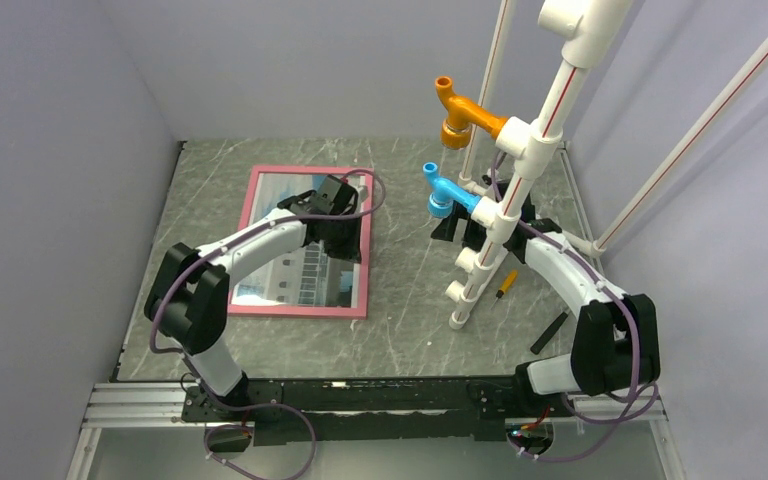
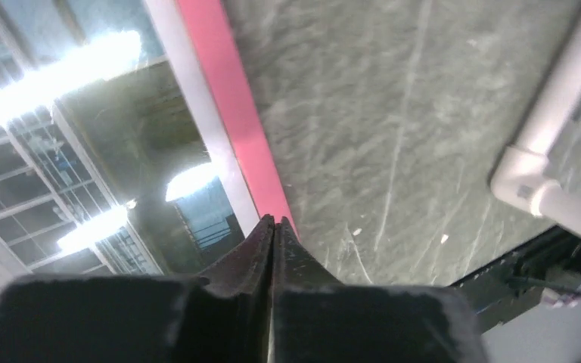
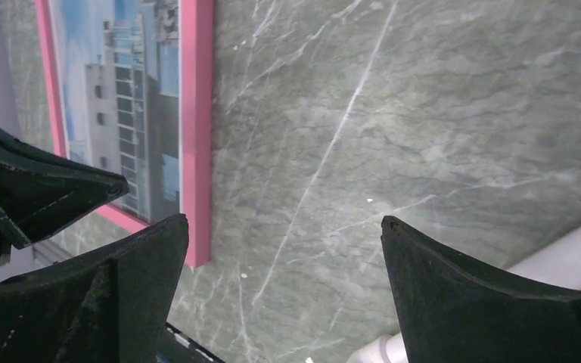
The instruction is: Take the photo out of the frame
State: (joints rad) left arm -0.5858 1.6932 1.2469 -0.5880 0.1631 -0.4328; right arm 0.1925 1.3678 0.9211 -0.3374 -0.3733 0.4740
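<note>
The photo [image 1: 278,192] lies in the frame [image 1: 295,310], nothing removed; left pincer [image 2: 274,221] pressed together at its border, right pincer [image 3: 284,221] spread.

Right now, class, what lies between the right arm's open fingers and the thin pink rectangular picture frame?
Only bare grey marbled tabletop separates the right arm's fingers from the thin pink rectangular picture frame, as the right wrist view shows.

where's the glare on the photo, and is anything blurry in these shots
Left wrist view: bright white glare patches across the photo, apparently reflected lights; the left gripper, close to the lens, is soft. Right wrist view: no glare on the photo, right gripper dark and fairly crisp. Top external view: a white glare patch at the photo's lower left; sharp.
</note>
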